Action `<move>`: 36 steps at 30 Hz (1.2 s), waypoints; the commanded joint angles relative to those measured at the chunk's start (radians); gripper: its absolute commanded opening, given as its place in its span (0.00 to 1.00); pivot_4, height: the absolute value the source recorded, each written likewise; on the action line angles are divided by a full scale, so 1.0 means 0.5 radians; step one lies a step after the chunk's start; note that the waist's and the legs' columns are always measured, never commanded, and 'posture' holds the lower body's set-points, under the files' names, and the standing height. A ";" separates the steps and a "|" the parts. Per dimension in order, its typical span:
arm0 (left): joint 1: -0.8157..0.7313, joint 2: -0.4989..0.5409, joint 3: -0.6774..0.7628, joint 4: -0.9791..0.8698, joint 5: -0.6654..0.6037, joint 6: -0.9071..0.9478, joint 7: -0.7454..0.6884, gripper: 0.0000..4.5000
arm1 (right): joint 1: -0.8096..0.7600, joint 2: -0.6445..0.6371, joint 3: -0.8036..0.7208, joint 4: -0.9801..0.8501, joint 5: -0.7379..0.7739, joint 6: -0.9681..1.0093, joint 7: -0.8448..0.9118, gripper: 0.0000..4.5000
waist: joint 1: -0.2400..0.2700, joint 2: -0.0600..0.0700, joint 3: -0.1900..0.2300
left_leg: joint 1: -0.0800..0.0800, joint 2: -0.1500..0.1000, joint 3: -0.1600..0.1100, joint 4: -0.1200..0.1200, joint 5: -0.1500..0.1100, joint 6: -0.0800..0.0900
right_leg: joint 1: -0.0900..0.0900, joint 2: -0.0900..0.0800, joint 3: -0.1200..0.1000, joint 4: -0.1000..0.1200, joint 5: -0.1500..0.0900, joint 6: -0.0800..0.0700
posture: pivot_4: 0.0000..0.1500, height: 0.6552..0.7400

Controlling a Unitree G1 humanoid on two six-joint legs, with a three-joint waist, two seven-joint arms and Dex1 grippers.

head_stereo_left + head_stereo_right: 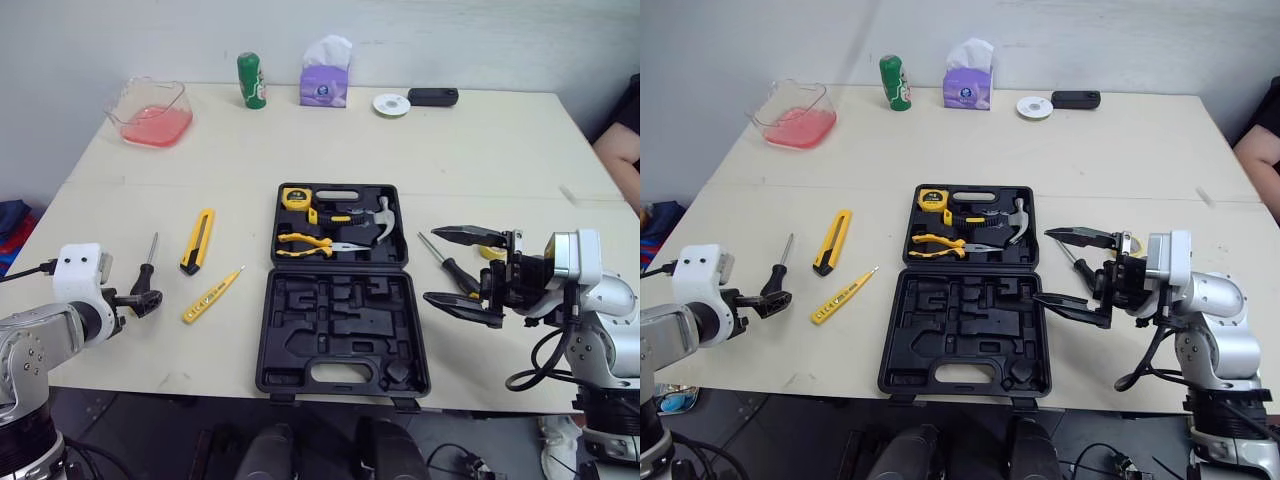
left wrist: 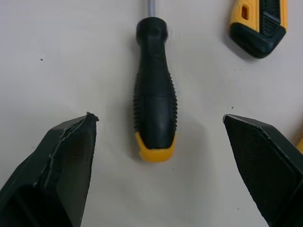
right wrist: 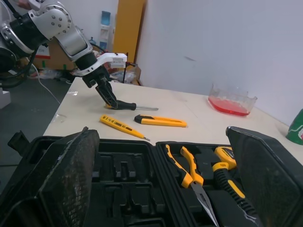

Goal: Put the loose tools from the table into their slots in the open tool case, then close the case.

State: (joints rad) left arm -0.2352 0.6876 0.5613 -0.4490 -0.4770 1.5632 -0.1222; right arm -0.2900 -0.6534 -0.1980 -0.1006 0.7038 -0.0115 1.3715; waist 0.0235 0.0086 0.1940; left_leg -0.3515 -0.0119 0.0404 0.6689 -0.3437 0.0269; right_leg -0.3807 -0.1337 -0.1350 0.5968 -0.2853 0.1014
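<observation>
Left wrist view has the left gripper (image 2: 158, 118) spread wide astride the black ribbed, yellow-capped screwdriver (image 2: 155, 90) lying on the cream table (image 1: 230, 170), apparently lined up to grasp it, while the right gripper (image 1: 429, 265), also wide open and empty, hovers beside the open black plastic tool case (image 1: 268, 330), whose near half has empty slots.

We find bare table (image 1: 100, 200) left of the left-hand screwdriver (image 1: 150, 262), while the utility knife (image 1: 198, 241) and tester pen (image 1: 212, 296) lie near on its right.
</observation>
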 commanded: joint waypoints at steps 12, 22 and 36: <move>-0.047 -0.035 -0.150 0.250 0.101 -0.292 -0.117 1.00 | -0.010 0.016 0.020 -0.104 0.022 0.002 0.030 0.99 | 0.001 -0.001 0.000 | 0.000 0.001 0.000 0.001 0.000 0.000 | 0.000 -0.001 0.000 0.001 0.000 0.000 | 1.00 1.00; 0.039 0.000 -0.193 0.445 0.188 -0.432 -0.159 0.22 | -0.020 0.006 0.051 -0.183 0.002 0.054 -0.088 1.00 | 0.005 0.000 -0.001 | 0.000 0.001 0.000 0.001 0.000 0.000 | 0.000 -0.001 0.000 0.001 0.000 0.000 | 1.00 1.00; 0.168 0.217 -0.031 0.219 0.078 -1.648 -0.858 0.22 | 0.057 -0.122 -0.074 -0.168 -0.073 0.054 -0.155 1.00 | 0.007 -0.008 0.001 | -0.011 0.011 0.010 0.003 -0.001 -0.005 | -0.017 -0.001 0.005 0.004 0.001 -0.006 | 1.00 1.00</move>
State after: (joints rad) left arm -0.1470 0.7506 0.5302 -0.2818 -0.4219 0.8348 -0.4552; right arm -0.2685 -0.6934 -0.1838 -0.1875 0.6675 0.0279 1.2917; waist 0.0273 0.0045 0.1944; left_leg -0.3585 -0.0064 0.0457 0.6711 -0.3442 0.0244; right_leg -0.3904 -0.1340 -0.1325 0.5985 -0.2846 0.0980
